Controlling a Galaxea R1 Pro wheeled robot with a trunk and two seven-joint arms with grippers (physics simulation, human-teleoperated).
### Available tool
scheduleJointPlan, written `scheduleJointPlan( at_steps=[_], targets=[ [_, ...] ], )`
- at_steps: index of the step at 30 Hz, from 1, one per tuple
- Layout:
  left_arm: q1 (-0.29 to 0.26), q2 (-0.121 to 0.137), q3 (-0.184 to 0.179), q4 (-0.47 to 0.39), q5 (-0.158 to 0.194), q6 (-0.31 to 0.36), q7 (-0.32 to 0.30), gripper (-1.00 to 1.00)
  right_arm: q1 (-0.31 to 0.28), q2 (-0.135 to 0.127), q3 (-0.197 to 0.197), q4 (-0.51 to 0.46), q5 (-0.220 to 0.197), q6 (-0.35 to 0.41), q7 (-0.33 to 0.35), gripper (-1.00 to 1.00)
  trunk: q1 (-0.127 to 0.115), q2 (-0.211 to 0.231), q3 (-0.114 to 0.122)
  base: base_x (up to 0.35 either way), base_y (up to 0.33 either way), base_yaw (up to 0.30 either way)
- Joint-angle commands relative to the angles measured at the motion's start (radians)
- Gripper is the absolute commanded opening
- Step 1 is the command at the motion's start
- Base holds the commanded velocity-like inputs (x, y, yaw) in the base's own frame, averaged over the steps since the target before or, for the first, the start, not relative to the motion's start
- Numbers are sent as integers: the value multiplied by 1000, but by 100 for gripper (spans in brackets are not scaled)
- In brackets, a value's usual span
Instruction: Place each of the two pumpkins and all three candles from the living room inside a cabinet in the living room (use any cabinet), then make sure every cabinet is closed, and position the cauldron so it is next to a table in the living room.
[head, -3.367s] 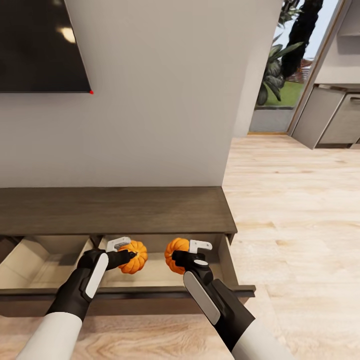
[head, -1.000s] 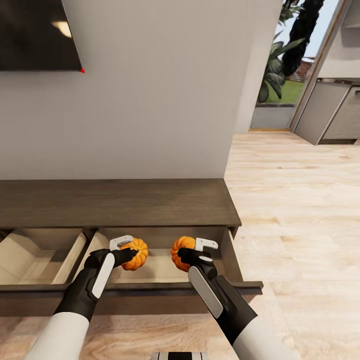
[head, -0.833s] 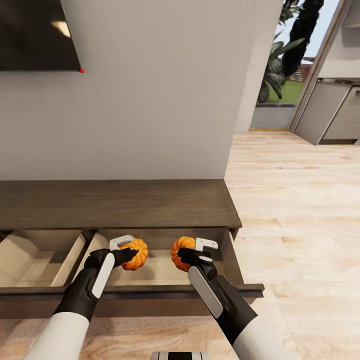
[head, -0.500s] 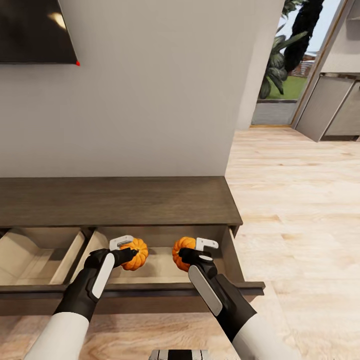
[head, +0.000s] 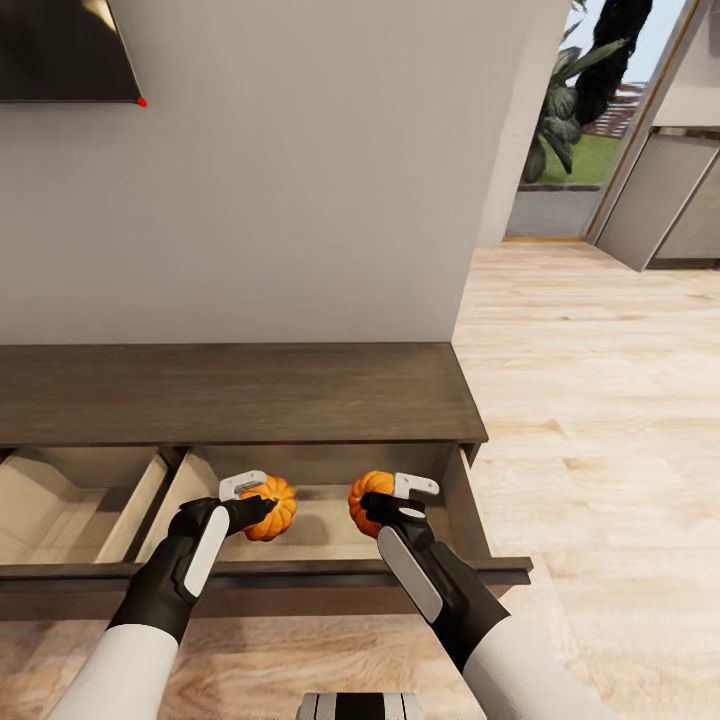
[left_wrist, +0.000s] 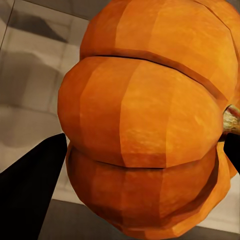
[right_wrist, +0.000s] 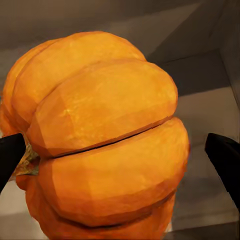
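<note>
Two small orange ribbed pumpkins hang over the open right drawer of the long dark-brown cabinet (head: 240, 392). My left gripper (head: 258, 498) is shut on the left pumpkin (head: 275, 508), which looms large between the dark fingertips (left_wrist: 30, 175) in the left wrist view (left_wrist: 145, 125). My right gripper (head: 385, 495) is opening around the right pumpkin (head: 364, 497), seen close up in the right wrist view (right_wrist: 105, 135) with a bit of stem at one side. The candles and the cauldron are out of view.
A second drawer (head: 70, 505) stands open to the left, pale wood inside. A dark TV (head: 60, 50) hangs on the grey wall above. Wood floor (head: 600, 400) stretches right toward grey kitchen cupboards (head: 670, 200) and a doorway with plants.
The head view has tilted down and crept closer, so wall and TV slid up in the picture. My left gripper still holds its pumpkin over the right drawer while the right one is letting go of its own, both barely shifted.
</note>
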Motion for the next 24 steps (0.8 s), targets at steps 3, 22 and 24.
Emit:
scheduleJointPlan(
  at_steps=[3, 22, 24],
  targets=[
    [-1, -1, 2, -2, 11, 4, 8, -100, -1, 0, 1, -1, -6, 4, -7, 100, 0, 0, -1, 0, 0, 0],
    [0, 2, 6, -4, 21, 14, 7, 100, -1, 0, 2, -1, -6, 8, -7, 100, -2, 1, 19, 0, 0, 0],
    [-1, 1, 7, -4, 22, 23, 8, 100, -1, 0, 1, -2, -7, 12, -7, 100, -3, 1, 26, 0, 0, 0]
  ],
)
